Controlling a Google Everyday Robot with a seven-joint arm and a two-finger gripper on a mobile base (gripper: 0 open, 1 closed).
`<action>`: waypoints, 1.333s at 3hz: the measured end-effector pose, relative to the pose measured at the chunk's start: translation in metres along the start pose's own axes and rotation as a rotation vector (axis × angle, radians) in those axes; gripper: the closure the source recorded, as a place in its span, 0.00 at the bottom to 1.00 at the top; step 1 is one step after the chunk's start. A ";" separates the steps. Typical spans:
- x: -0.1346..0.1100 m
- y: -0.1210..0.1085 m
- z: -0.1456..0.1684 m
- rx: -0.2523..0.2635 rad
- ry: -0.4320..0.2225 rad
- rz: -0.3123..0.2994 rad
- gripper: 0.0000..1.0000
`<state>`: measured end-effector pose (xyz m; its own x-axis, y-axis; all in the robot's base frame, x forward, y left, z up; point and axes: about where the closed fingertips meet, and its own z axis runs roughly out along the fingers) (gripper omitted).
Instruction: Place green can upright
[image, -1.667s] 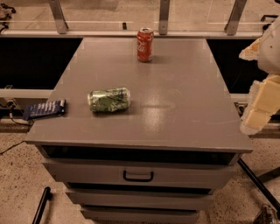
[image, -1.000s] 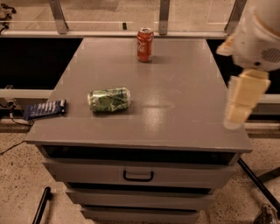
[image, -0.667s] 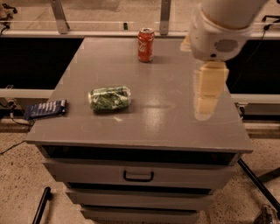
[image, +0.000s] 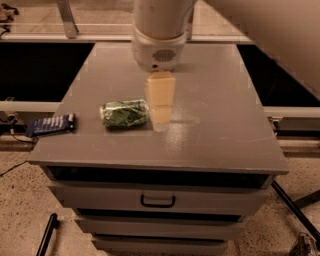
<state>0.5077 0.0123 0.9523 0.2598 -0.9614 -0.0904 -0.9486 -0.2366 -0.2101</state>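
The green can (image: 124, 113), with a mottled green-and-white label, lies on its side on the left part of the grey cabinet top (image: 215, 125). My gripper (image: 160, 107) hangs from the pale arm just to the right of the can's right end, well above the surface. The red can is hidden behind the arm.
A dark blue flat packet (image: 50, 124) lies on the left edge of the cabinet top. The cabinet has drawers below with a black handle (image: 157, 201). A large pale arm segment (image: 270, 35) fills the upper right. Rails run along the back.
The arm has swept from the right edge of the table leftward, and the gripper now hangs well above the table near the green can. The can has not moved. The red can is now covered by the arm.
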 end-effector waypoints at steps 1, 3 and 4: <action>-0.029 -0.027 0.030 -0.010 -0.050 0.007 0.00; -0.054 -0.049 0.075 -0.039 -0.072 0.093 0.00; -0.063 -0.049 0.087 -0.041 -0.049 0.144 0.00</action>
<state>0.5534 0.0971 0.8841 0.1285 -0.9780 -0.1643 -0.9830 -0.1036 -0.1517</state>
